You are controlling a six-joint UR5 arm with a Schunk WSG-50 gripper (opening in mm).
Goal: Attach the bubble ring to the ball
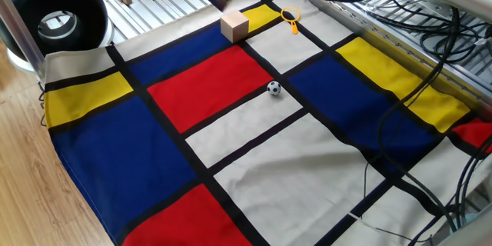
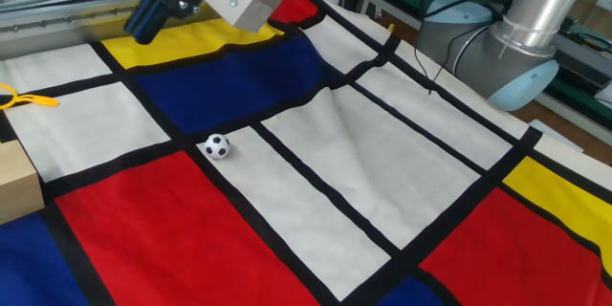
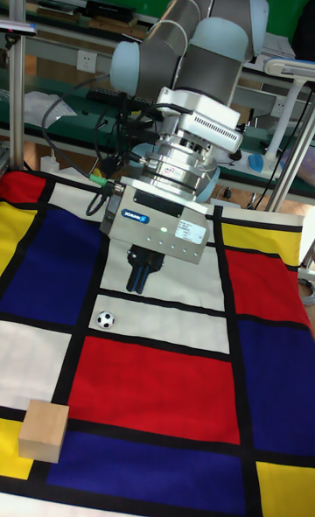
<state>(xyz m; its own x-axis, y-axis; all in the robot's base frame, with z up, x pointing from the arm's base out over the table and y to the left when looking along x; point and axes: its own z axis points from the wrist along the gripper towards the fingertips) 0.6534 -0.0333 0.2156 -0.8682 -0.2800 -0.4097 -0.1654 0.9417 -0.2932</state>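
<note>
A robotics lab: behind the gripper point(image 3: 144, 274), workbenches point(image 3: 79, 10) carry equipment and cables point(image 1: 407, 4) sprawl; below it a color-block cloth point(image 2: 382, 172) covers the aluminium-rail table point(image 1: 154, 4).

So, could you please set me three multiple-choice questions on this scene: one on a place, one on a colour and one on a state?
1. The ball lies on:
A. a white panel
B. a yellow panel
C. the cube

2. The ring is:
A. green
B. yellow
C. blue

3. The ring is:
A. around the ball
B. held in the hand
C. lying on the cloth, apart from the ball

Answers:
1. A, since both fixed views show the ball on white, close to a black line.
2. B, since the hoop and handle are yellow to orange.
3. C, since the ring rests on the cloth's far edge, well away from the ball.
</note>
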